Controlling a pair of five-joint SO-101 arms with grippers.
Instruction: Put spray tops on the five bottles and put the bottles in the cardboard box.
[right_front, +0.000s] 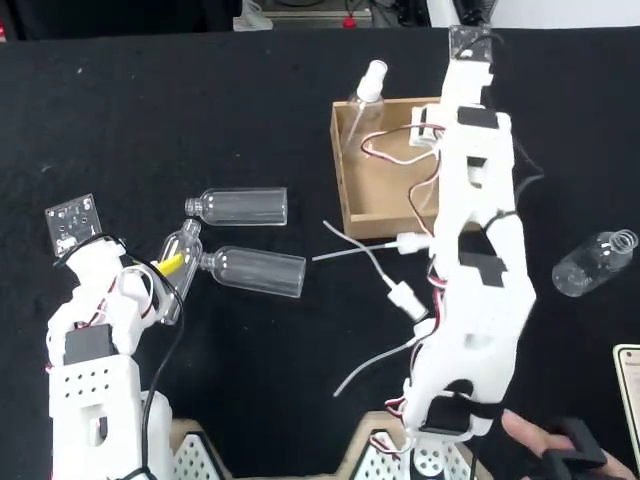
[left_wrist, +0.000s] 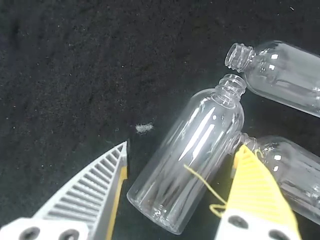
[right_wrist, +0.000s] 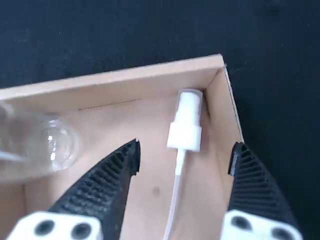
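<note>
Nearest, the left gripper (left_wrist: 183, 146) is released, jaws either side of an uncapped bottle (left_wrist: 195, 155) on the table (left_wrist: 60, 60); a second bottle (left_wrist: 285, 75) and a third bottle (left_wrist: 295, 175) lie just beside. Farther off, the right gripper (right_wrist: 186, 146) hangs released above the cardboard box (right_wrist: 125, 77), which holds a loose spray top (right_wrist: 186, 125) and a capped bottle (right_front: 365, 100).

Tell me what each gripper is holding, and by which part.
Nothing is held. The left gripper is open astride the body of a lying uncapped bottle. The right gripper hangs open over a spray top in the cardboard box.
</note>
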